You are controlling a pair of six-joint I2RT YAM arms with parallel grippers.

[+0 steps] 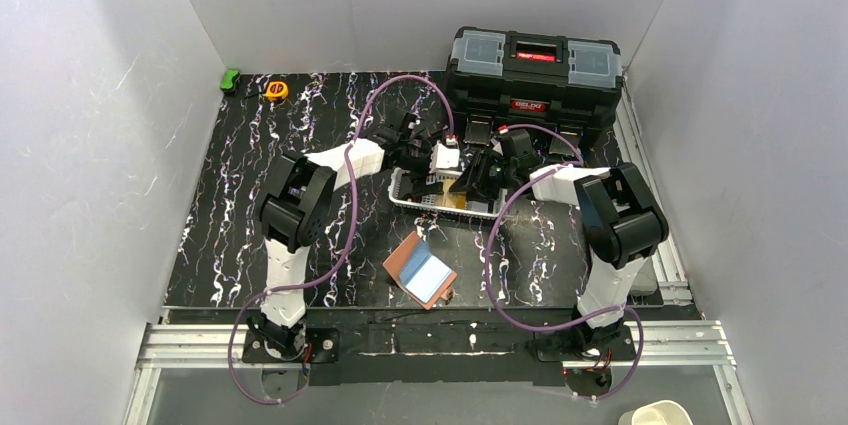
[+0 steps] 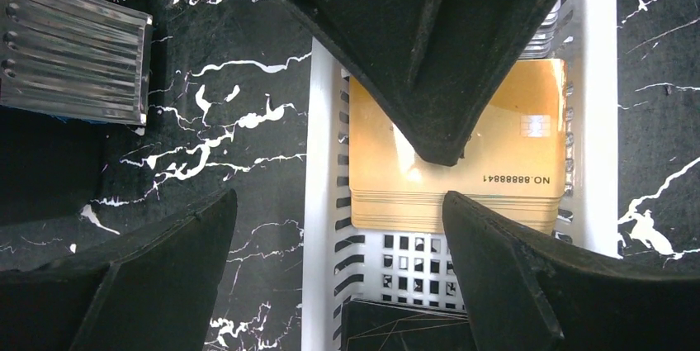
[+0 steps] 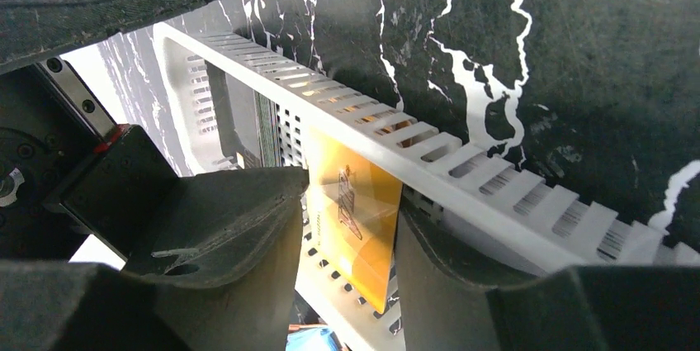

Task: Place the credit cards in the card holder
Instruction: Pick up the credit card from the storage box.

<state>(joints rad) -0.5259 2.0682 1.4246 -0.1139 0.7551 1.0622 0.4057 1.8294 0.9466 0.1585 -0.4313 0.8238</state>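
The card holder lies open on the black marble table in front of the arms, with a light blue card on it. More credit cards sit in a white slotted basket: a gold-orange stack and a black card. My right gripper reaches into the basket with its fingers on either side of a tilted orange card. The right finger is against the card and a thin gap shows at the left finger. My left gripper hangs wide open over the basket's long back side, straddling its wall, holding nothing.
A black toolbox stands at the back right, just behind the basket. A yellow tape measure and a green object lie at the back left corner. White walls enclose the table on three sides.
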